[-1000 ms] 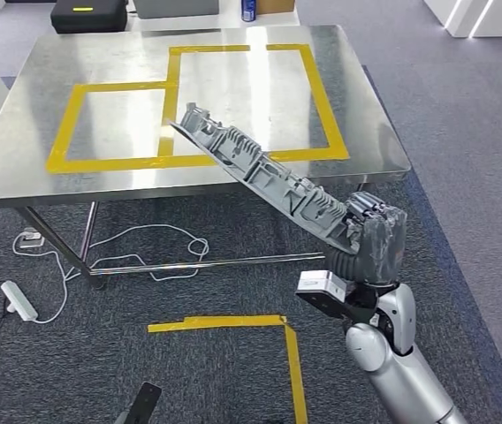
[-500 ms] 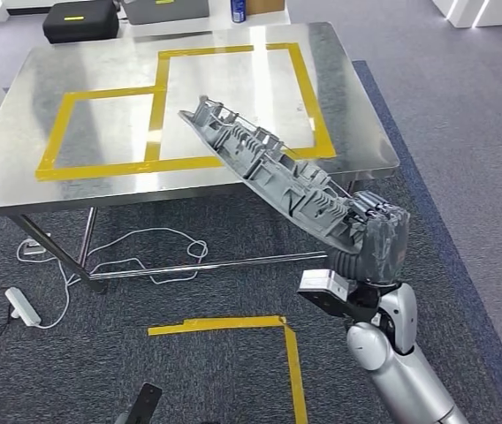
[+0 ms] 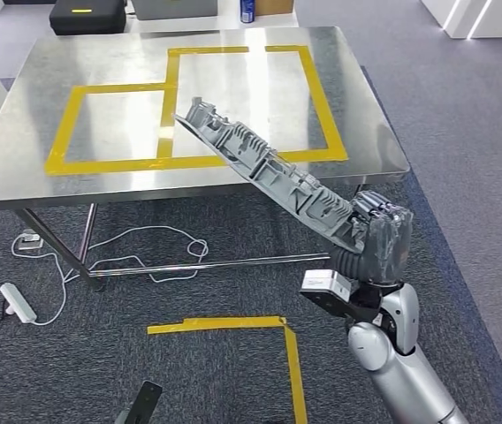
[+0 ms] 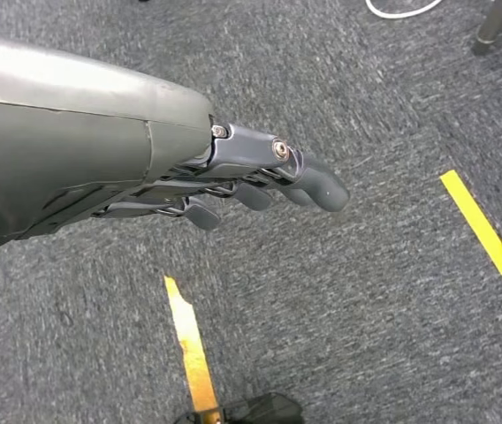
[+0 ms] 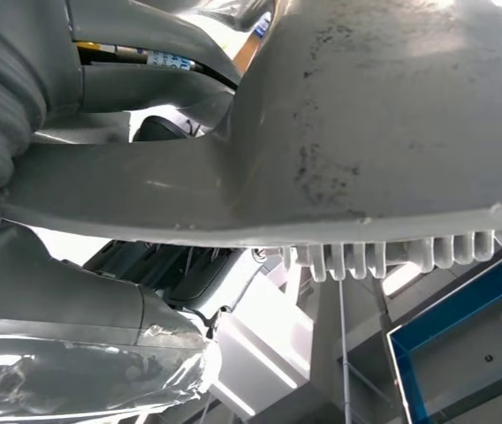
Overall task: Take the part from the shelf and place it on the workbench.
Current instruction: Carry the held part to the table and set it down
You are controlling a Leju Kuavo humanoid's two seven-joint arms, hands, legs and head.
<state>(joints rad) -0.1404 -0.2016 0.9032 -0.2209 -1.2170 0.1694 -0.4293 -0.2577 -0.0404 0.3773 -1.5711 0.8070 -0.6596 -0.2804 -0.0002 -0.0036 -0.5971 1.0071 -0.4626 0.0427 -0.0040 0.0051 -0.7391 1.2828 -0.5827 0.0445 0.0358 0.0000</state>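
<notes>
Right hand (image 3: pixel 378 243) holds part (image 3: pixel 269 172) by one end; far end juts up over tabletop (image 3: pixel 28 172) near edge, above yellow tape. Risk: long lever, end grip, so part may sag or twist out. Left hand (image 4: pixel 262 181) empty, fingers seemingly straight, hanging over carpet.

The long grey ribbed part (image 3: pixel 271 172) slants up over the steel workbench's (image 3: pixel 28 168) front edge.

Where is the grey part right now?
Head view: the grey part is gripped by the right hand, far end raised over the workbench's near edge.
</notes>
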